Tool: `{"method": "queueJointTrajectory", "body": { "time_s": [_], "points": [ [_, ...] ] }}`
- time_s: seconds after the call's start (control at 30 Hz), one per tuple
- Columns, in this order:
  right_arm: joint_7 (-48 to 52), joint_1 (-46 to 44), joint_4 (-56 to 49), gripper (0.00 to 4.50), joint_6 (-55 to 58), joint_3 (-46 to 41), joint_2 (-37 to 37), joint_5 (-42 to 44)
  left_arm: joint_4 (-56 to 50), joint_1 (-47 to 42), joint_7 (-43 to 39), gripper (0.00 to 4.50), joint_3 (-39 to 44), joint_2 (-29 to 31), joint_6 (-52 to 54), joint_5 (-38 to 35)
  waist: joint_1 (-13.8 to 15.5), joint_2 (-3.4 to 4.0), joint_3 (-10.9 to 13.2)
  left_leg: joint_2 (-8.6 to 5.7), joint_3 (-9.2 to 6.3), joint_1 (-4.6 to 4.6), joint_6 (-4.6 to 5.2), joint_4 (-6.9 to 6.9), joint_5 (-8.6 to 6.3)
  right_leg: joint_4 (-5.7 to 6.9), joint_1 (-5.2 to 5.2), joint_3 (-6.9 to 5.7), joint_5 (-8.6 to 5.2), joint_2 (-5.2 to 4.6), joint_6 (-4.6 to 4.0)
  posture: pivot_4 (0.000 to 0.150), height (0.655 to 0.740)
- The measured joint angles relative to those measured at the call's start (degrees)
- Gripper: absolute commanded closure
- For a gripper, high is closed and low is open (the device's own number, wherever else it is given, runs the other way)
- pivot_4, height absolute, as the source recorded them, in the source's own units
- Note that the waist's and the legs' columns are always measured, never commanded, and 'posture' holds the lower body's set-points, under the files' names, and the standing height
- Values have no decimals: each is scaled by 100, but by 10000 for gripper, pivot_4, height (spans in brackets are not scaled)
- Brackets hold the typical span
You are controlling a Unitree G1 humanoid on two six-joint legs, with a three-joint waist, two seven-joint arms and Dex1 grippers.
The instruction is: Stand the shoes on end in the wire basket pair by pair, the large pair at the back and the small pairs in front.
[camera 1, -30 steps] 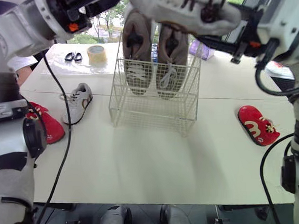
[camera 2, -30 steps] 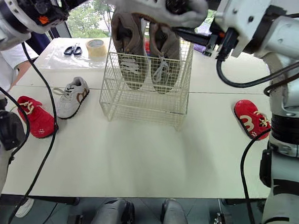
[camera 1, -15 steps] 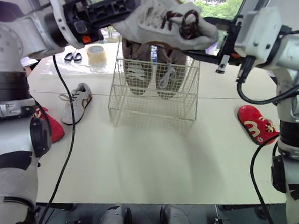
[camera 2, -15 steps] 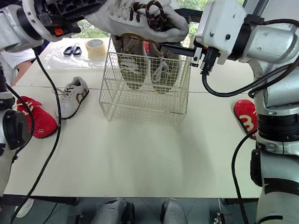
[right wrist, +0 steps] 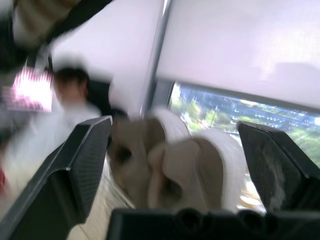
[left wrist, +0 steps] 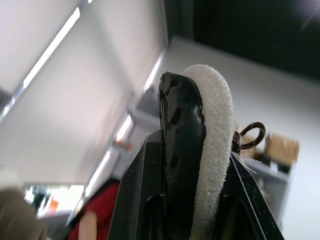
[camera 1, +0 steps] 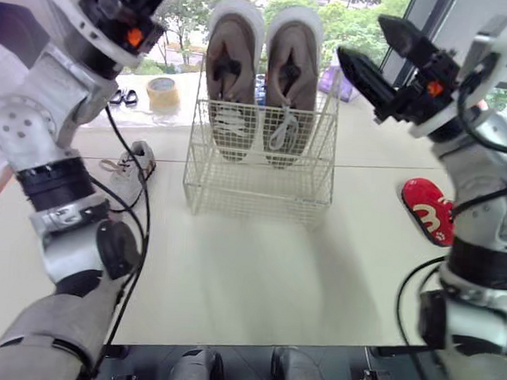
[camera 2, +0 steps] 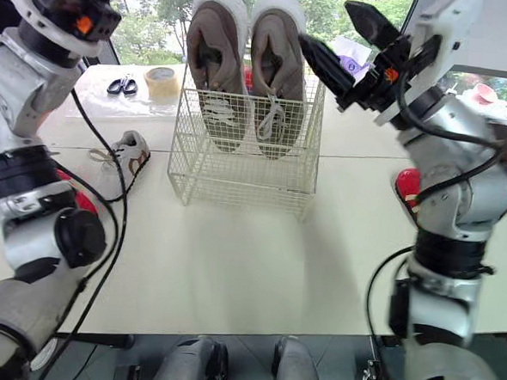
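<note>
White shoe (left wrist: 216,120) is clamped in the left gripper (left wrist: 199,135), held high over the table's far left. The wire basket (camera 1: 258,177), its front row judged free, is found down to its right. The right gripper (camera 1: 384,57) is spread wide and empty.

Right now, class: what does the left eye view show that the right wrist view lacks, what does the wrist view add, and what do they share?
The left eye view adds the wire basket, the table under it, and on the table a red shoe, a white sneaker, a tape roll and scissors. The right wrist view adds a blurred person's head and shoulders beyond the shoes. Shared: the large brown pair standing on end, and the right gripper, its jaws open.
</note>
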Motion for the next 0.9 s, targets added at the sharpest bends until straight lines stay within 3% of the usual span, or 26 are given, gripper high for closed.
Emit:
{"method": "queueJointTrajectory", "body": {
  "time_s": [0.1,0.27,0.73,0.83,0.9],
  "points": [
    [-1375,-39,-305,479,127,-167,1136,1560,-389,183,347,42094,-91,-501,-410,-203,-3,2,-1,0,-5,1,-4,-4,2,4,1,-5,0,6,-2,1500,7400],
    [-2445,-252,-481,479,-260,-117,2072,2651,-600,525,658,42094,-323,-954,-831,-268,8,2,-1,-16,-8,-2,12,-2,-4,-5,7,-3,0,4,-2,1500,7400],
    [-2611,-527,-342,479,-549,268,1800,2827,-805,1267,716,42094,-1048,-925,-825,-337,-16,2,-1,-20,-12,-6,25,-1,-10,-9,6,-4,-1,6,-1,1500,7400],
    [-2601,-534,-240,8734,-611,302,1801,2813,-814,1313,674,42094,-1101,-859,-836,-340,-13,2,-1,-19,-13,-6,25,-2,-10,-10,6,-4,-1,6,-1,1500,7400],
    [-2605,-534,-156,18296,-653,334,1800,2756,-859,1358,657,42094,-1116,-828,-844,-403,-14,2,-1,-19,-13,-7,25,-2,-10,-10,6,-4,-1,6,-1,1500,7400]
  ]
}}
